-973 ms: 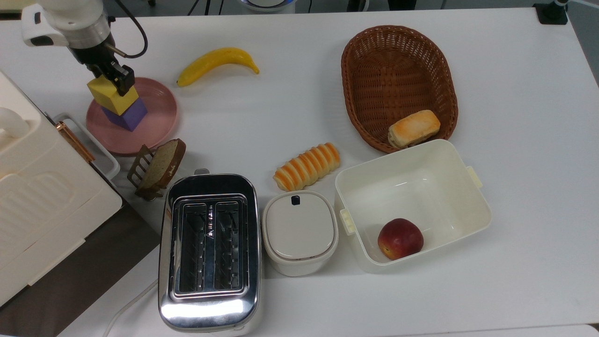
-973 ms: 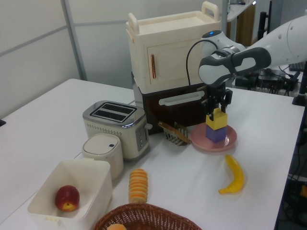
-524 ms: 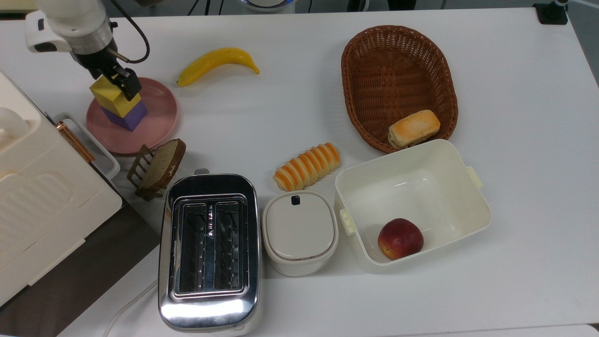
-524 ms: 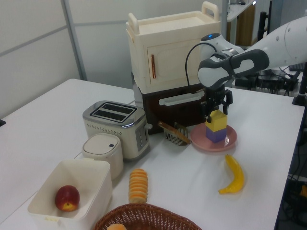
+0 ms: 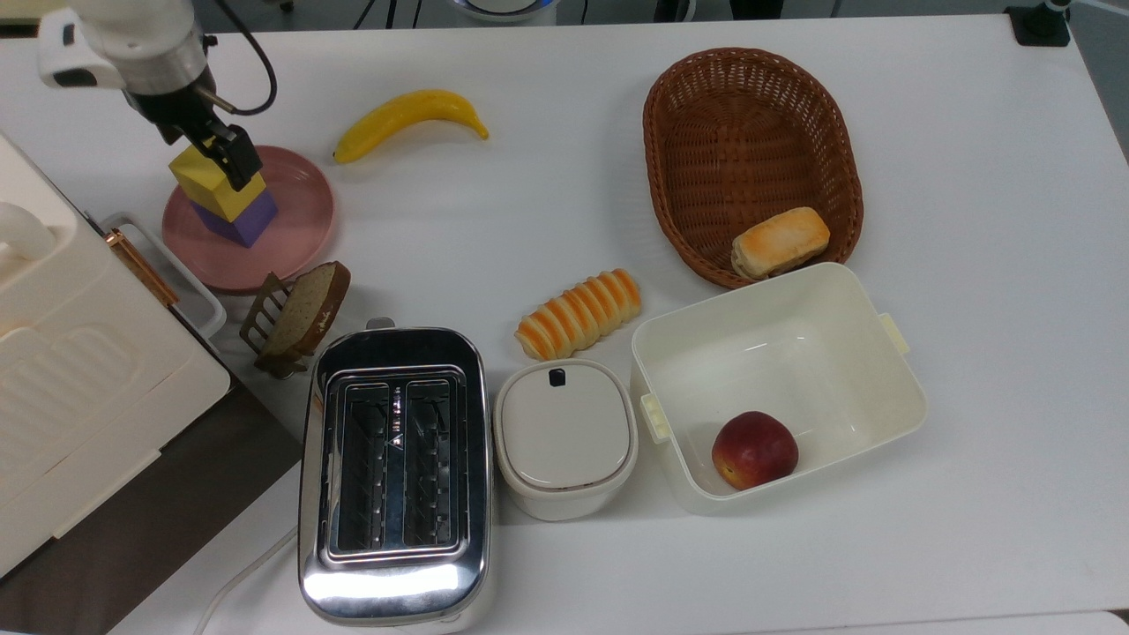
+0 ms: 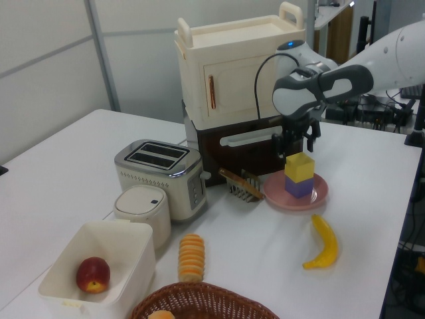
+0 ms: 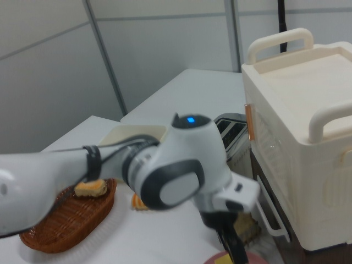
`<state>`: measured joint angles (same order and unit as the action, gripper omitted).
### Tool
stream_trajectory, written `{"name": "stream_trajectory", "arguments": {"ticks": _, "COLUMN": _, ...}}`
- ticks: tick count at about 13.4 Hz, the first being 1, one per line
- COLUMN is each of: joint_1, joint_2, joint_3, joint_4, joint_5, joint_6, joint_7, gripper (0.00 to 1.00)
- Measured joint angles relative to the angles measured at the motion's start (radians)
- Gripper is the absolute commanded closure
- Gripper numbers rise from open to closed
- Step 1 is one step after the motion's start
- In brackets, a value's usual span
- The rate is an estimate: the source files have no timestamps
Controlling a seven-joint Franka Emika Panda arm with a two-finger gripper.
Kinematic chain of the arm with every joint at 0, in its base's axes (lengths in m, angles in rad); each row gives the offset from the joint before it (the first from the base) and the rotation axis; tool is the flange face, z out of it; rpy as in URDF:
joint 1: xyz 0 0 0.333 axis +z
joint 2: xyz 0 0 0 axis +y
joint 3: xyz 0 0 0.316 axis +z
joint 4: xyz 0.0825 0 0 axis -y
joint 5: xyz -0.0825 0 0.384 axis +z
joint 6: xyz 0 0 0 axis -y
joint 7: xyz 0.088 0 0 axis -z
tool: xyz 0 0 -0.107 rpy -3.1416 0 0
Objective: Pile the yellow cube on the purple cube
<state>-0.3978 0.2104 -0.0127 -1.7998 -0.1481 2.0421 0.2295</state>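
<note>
The yellow cube point(image 5: 207, 183) point(image 6: 299, 166) rests on top of the purple cube point(image 5: 251, 220) point(image 6: 299, 187), and the pair stands on a pink plate point(image 5: 295, 220) point(image 6: 320, 194). My gripper point(image 5: 216, 150) point(image 6: 297, 141) hovers just above the yellow cube, open, with its fingers clear of the block in the left view. In the top view one dark finger point(image 5: 240, 161) overlaps the cube's upper edge. The right view has the arm's wrist up close, with a finger point(image 7: 236, 248) pointing down toward a sliver of the yellow cube point(image 7: 220, 258).
A banana point(image 5: 410, 115) point(image 6: 325, 242) lies near the plate. A toast rack with a bread slice point(image 5: 295, 316), a toaster point(image 5: 392, 467) and a cream cabinet point(image 5: 71, 353) crowd the plate's other sides. A wicker basket point(image 5: 657, 132), a striped loaf point(image 5: 578, 313) and a white bin point(image 5: 891, 379) stand further off.
The gripper has let go of the yellow cube and risen above it. The yellow cube stays stacked on the purple cube.
</note>
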Motion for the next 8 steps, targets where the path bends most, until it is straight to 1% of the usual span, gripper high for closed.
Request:
{"name": "stream_trajectory", "arguments": {"ticks": 2, "joint_1": 0.009, "joint_2": -0.055, "joint_3": 0.049, "joint_4": 0.042, "joint_5": 0.001, "joint_6": -0.051, "joint_7": 0.019, "gripper": 0.0}}
{"name": "stream_trajectory", "arguments": {"ticks": 3, "joint_1": 0.021, "joint_2": -0.084, "joint_3": 0.087, "joint_4": 0.066, "joint_5": 0.005, "joint_6": -0.096, "joint_7": 0.021, "gripper": 0.0}}
{"name": "stream_trajectory", "arguments": {"ticks": 4, "joint_1": 0.05, "joint_2": -0.103, "joint_3": 0.131, "joint_4": 0.084, "joint_5": 0.009, "joint_6": -0.127, "joint_7": 0.022, "gripper": 0.0}}
{"name": "stream_trajectory", "arguments": {"ticks": 5, "joint_1": 0.108, "joint_2": -0.111, "joint_3": 0.162, "joint_4": 0.092, "joint_5": 0.009, "joint_6": -0.14, "joint_7": 0.021, "gripper": 0.0}}
{"name": "stream_trajectory", "arguments": {"ticks": 6, "joint_1": 0.156, "joint_2": -0.11, "joint_3": 0.172, "joint_4": 0.093, "joint_5": 0.009, "joint_6": -0.142, "joint_7": 0.016, "gripper": 0.0}}
{"name": "stream_trajectory", "arguments": {"ticks": 8, "joint_1": 0.265, "joint_2": -0.104, "joint_3": 0.177, "joint_4": 0.09, "joint_5": 0.008, "joint_6": -0.143, "joint_7": 0.008, "gripper": 0.0}}
